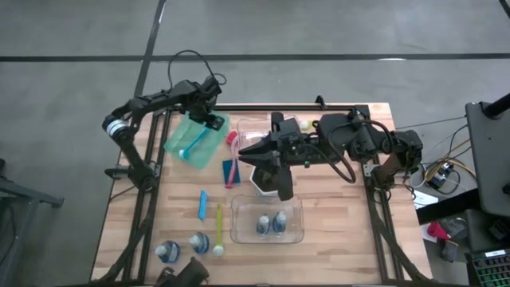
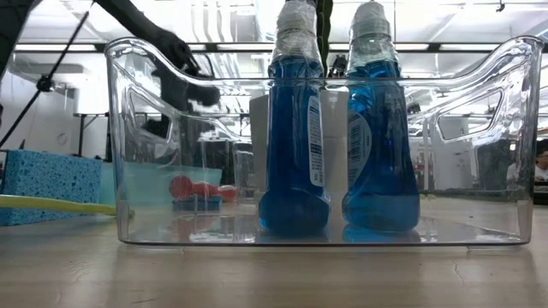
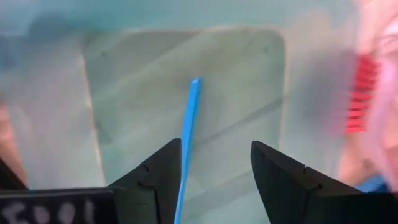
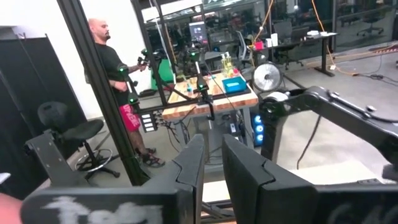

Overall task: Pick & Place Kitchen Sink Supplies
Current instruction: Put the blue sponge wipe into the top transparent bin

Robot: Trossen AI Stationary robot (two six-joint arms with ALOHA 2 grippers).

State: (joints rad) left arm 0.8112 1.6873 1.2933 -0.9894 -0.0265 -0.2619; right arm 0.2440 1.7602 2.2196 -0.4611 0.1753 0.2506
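Note:
My left gripper [image 1: 213,122] [image 3: 214,180] hangs open over the green tray [image 1: 182,131] at the table's far left. A slim blue brush [image 1: 194,142] lies in that tray. Its handle [image 3: 189,130] runs between my fingers, close beside one; I cannot tell whether they touch. My right gripper [image 4: 212,155], mid-table above the white pot [image 1: 261,180], points level into the room, its fingers close together with nothing between them. Two bottles of blue liquid [image 1: 271,224] [image 2: 295,137] stand in the near clear bin [image 2: 128,154]. A pink brush [image 1: 232,138] [image 3: 359,93] lies beside the tray.
A blue sponge with a pink brush [image 1: 229,171], a small blue piece [image 1: 203,203] and a yellow brush [image 1: 219,229] lie left of the bin. Two more bottles [image 1: 167,251] [image 1: 199,241] stand near the front edge. A second clear bin [image 1: 253,127] sits at the far side.

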